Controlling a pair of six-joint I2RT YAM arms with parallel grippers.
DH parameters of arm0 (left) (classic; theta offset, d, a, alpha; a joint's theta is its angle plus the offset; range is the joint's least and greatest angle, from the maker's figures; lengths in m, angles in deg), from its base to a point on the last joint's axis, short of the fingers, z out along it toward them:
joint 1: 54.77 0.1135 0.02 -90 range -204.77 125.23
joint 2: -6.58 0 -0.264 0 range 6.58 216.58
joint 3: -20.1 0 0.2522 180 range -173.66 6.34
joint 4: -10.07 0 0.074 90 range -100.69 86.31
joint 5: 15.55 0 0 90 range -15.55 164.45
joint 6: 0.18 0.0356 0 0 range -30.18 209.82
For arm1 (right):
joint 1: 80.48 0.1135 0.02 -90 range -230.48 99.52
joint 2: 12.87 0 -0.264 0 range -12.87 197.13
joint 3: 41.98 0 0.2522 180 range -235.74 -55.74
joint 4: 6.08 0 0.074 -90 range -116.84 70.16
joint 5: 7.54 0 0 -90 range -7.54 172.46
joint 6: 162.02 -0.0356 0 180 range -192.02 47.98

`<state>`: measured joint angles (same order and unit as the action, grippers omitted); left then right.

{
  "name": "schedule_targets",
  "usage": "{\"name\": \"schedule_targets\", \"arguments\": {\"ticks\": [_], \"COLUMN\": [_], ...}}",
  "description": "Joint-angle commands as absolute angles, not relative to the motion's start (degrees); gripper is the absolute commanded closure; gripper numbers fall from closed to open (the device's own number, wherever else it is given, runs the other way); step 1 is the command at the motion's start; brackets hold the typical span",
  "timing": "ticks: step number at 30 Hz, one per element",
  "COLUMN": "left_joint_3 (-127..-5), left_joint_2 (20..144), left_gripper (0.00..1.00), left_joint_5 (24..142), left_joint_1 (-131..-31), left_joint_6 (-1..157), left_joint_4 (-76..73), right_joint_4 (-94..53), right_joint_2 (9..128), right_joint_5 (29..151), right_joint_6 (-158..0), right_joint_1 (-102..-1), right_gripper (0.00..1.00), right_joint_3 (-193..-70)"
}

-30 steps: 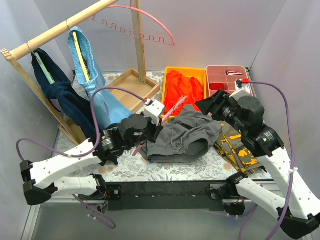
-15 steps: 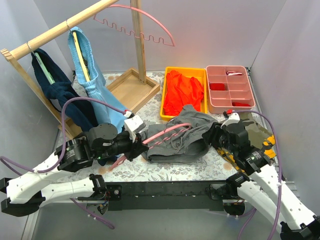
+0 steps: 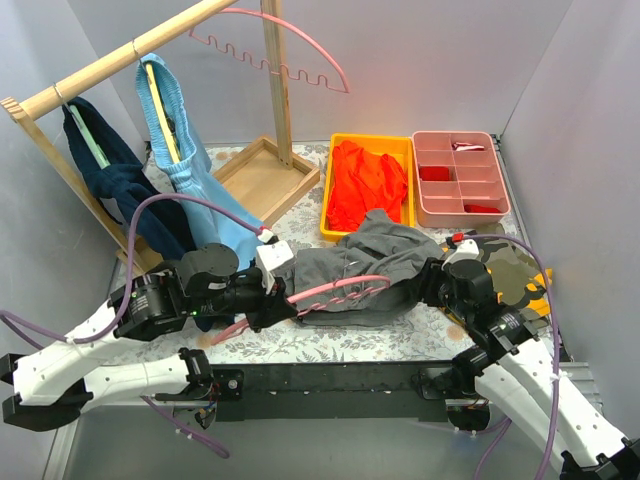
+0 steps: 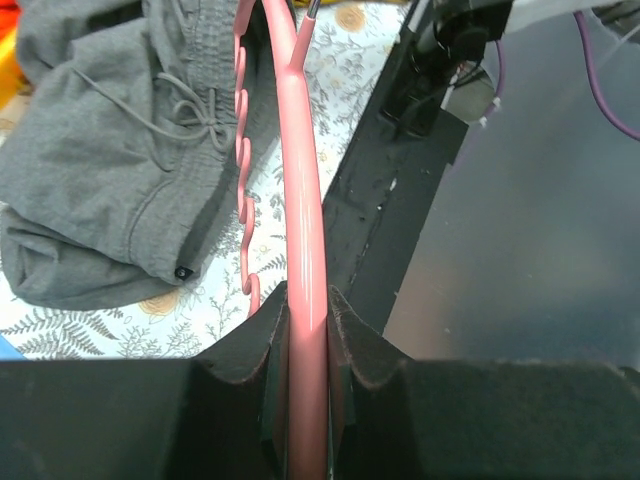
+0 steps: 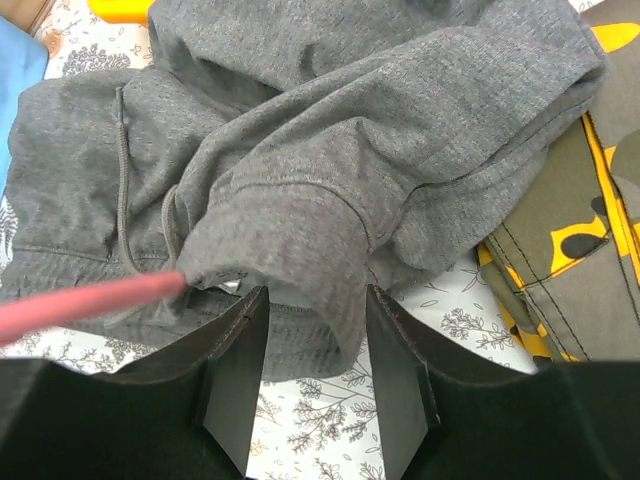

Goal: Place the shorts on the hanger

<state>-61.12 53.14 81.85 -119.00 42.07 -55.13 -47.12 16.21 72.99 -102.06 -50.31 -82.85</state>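
hanger (image 4: 305, 250) far end above shorts (image 5: 330, 150) | right gripper (image 5: 310, 375) contact unclear

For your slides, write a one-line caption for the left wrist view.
Left gripper clamps the pink hanger beside the grey shorts on the floral table.

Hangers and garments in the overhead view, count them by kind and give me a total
Pink hangers: 2, one on the rail, one in the left fingers
Yellow hanger: 1
Pale green hanger: 1
Grey shorts: 1
Light blue shorts: 1
Navy garment: 1
Orange garment: 1
Camouflage garment: 1
Total: 9
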Motion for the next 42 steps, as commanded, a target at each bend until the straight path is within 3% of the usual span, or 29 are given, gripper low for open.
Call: {"name": "schedule_targets", "arguments": {"ticks": [1,7,10,13,14,17,24,28,36,42], "left_joint_3": [-63.4,-63.1,-62.7,-60.6,-59.6,-56.6,-48.6,-43.6,-39.0,-38.0], "left_joint_2": [53.5,55.4,55.5,55.7,56.1,56.7,58.5,52.4,49.4,47.9], "left_gripper": [1.0,1.0,1.0,1.0,1.0,1.0,1.0,1.0,1.0,1.0], "left_joint_5": [86.4,88.2,87.7,86.9,86.8,87.5,75.3,65.3,74.4,76.4], "left_joint_1": [-118.8,-118.9,-118.9,-118.9,-118.9,-118.9,-119.0,-119.0,-119.0,-119.0], "left_joint_6": [43.6,43.8,43.9,43.8,43.9,44.6,48.2,50.1,51.6,52.6], "left_joint_4": [-54.8,-54.2,-53.4,-50.3,-49.3,-41.3,-27.2,-18.7,-12.2,-10.6], "right_joint_4": [-46.6,-45.7,-44.3,-43.3,-43.2,-43.5,-50.8,-55.6,-59.2,-65.9], "right_joint_2": [14.8,16.0,16.7,18.6,19.3,23.2,32.0,35.9,45.2,59.1], "right_joint_5": [71.7,71.5,70.8,69.3,69.0,69.3,70.1,68.8,74.3,64.4], "right_joint_6": [-103.7,-105.1,-105.2,-104.6,-104.0,-102.5,-99.2,-96.2,-92.3,-90.7], "right_joint_1": [-50.2,-50.2,-50.2,-50.2,-50.2,-50.2,-49.5,-49.1,-45.6,-33.2], "right_gripper": [0.46,0.47,0.54,0.66,0.82,0.99,0.99,0.99,0.99,0.99], "right_joint_3": [-82.1,-80.2,-80.6,-81.8,-83.6,-89.0,-107.4,-114.3,-129.1,-150.5]}}
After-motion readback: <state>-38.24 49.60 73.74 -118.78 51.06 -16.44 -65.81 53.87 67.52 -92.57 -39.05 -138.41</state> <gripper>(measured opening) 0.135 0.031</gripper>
